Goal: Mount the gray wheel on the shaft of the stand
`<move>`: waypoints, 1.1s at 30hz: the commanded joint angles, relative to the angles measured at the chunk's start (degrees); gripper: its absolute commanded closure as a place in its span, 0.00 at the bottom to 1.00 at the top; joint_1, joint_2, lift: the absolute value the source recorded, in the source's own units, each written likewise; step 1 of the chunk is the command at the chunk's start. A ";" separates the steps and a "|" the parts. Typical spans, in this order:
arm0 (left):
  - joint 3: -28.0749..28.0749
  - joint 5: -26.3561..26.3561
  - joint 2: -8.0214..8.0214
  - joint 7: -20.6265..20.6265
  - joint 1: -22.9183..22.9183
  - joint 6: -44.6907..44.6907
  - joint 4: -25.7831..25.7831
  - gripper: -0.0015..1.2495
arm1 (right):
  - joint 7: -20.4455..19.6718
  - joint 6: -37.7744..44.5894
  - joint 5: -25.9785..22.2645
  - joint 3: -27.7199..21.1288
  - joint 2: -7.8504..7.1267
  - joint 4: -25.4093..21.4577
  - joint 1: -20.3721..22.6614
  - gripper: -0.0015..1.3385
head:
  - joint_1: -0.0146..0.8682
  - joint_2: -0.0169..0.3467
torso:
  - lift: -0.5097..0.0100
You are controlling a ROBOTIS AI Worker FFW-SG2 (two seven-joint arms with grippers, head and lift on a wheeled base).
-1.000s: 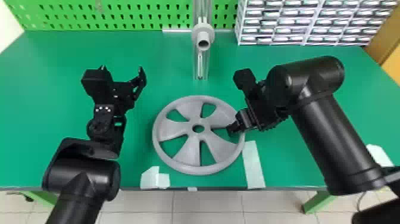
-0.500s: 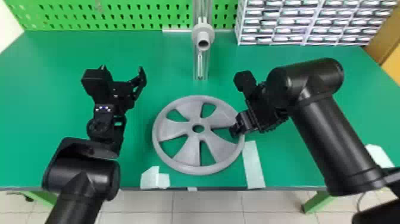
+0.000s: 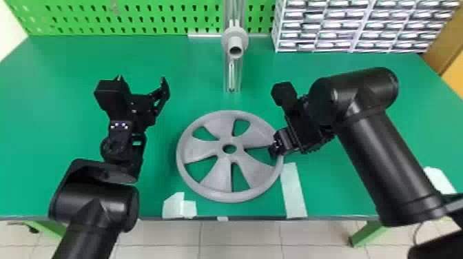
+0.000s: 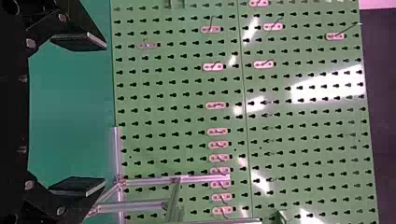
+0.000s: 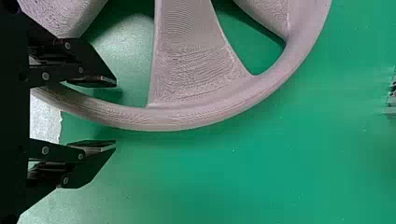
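The gray wheel point(image 3: 217, 175) was laid flat on the green table point(image 3: 206, 79), between the two pairs of jaws and nearer to the right pair. At its edge the right gripper point(image 3: 275, 148) was placed, with its jaws parted. In the right wrist view, the wheel's rim was straddled by the right gripper point(image 5: 114, 114): one finger was held over the opening between two spokes, the other outside the rim, and a gap could be seen on either side of it. The rim was thus bracketed but unclamped.

The left gripper point(image 3: 142, 82) was held over the table, well apart from the wheel, its jaws spread wide and aimed toward the pegboard point(image 3: 137, 19). The stand point(image 3: 233, 81), with its gray shaft point(image 3: 235, 51), was set beyond the right jaws and sideways between the two pairs. Beyond the right jaws, the drawer cabinet point(image 3: 351, 27) was also seen. On the robot's side of the right jaws, a strip of white tape point(image 3: 294, 191) was stuck to the table, just beside the wheel.
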 commanded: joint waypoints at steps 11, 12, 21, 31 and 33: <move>-0.09 0.10 0.05 0.00 0.00 0.00 -0.01 0.20 | 0.00 0.08 -0.18 -0.08 0.00 0.00 -0.09 0.66 | 1.00 0.19 | 0.79; -0.09 0.10 0.05 0.00 0.00 0.00 -0.01 0.20 | 0.00 0.08 -0.18 -0.08 0.00 0.00 -0.09 0.68 | 1.00 0.19 | 0.79; -0.09 0.10 0.14 0.00 0.00 0.00 -0.01 0.20 | 0.00 0.08 -0.18 -0.08 0.00 0.00 -0.18 0.77 | 1.00 0.19 | 0.79; -0.09 0.19 0.14 0.00 0.00 0.00 -0.01 0.20 | 0.00 0.08 0.00 -0.08 0.00 0.00 -0.44 0.88 | 1.00 0.19 | 0.79; -0.09 0.19 0.14 0.00 0.00 0.00 -0.01 0.20 | 0.00 0.08 0.00 -0.17 0.00 -0.09 -0.44 0.88 | 1.00 0.19 | 0.79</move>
